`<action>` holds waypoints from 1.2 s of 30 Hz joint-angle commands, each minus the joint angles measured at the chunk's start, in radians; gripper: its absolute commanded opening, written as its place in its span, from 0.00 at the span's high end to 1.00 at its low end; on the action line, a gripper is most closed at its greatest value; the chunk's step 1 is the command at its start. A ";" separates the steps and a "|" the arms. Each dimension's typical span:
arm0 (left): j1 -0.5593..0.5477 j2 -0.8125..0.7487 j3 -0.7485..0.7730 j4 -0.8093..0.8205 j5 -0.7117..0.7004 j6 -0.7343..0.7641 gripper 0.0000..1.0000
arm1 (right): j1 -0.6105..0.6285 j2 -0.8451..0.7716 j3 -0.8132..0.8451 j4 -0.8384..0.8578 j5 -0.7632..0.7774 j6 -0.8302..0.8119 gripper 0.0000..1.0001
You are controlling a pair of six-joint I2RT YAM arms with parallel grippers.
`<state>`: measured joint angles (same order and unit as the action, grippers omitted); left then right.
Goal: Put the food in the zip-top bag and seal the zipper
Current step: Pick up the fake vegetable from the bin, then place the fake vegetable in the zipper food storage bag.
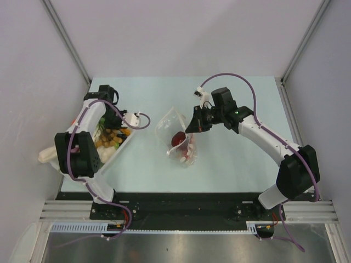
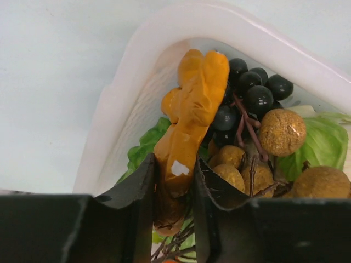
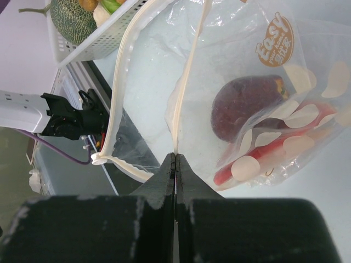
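My left gripper (image 2: pixel 174 176) is shut on a knobbly orange toy food (image 2: pixel 192 104), inside the white tray (image 2: pixel 164 33); in the top view it (image 1: pixel 116 127) is over the tray's far end. The zip-top bag (image 1: pixel 170 123) lies mid-table with its mouth open. My right gripper (image 3: pixel 175 158) is shut on one lip of the zipper (image 3: pixel 189 82); the other lip (image 3: pixel 118 93) bows away to the left. Inside the bag are a dark purple-red piece (image 3: pixel 247 107) and a red pepper-like piece (image 3: pixel 258 156). In the top view the right gripper (image 1: pixel 192 130) is at the bag's right edge.
The tray (image 1: pixel 118 149) at the left holds dark purple grapes (image 2: pixel 252 93), tan round fruits (image 2: pixel 281 131), green leaves (image 2: pixel 323 143) and a green melon (image 3: pixel 74 19). Grey walls enclose the table on three sides.
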<state>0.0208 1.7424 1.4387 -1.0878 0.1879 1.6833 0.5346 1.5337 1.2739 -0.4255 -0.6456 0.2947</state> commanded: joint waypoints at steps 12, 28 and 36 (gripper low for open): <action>-0.001 -0.224 0.230 -0.072 0.264 -0.167 0.96 | -0.016 -0.009 0.004 0.010 -0.020 0.000 1.00; -0.329 -0.581 -0.291 0.699 0.356 -2.152 1.00 | -0.030 -0.020 0.004 0.048 -0.043 0.035 1.00; -0.420 -0.513 -0.354 0.706 0.222 -2.261 0.97 | -0.027 -0.037 0.004 0.054 -0.049 0.031 1.00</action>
<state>-0.3782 1.1576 1.0405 -0.4236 0.4763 -0.4114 0.5064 1.5333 1.2739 -0.4084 -0.6643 0.3218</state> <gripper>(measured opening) 0.307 0.008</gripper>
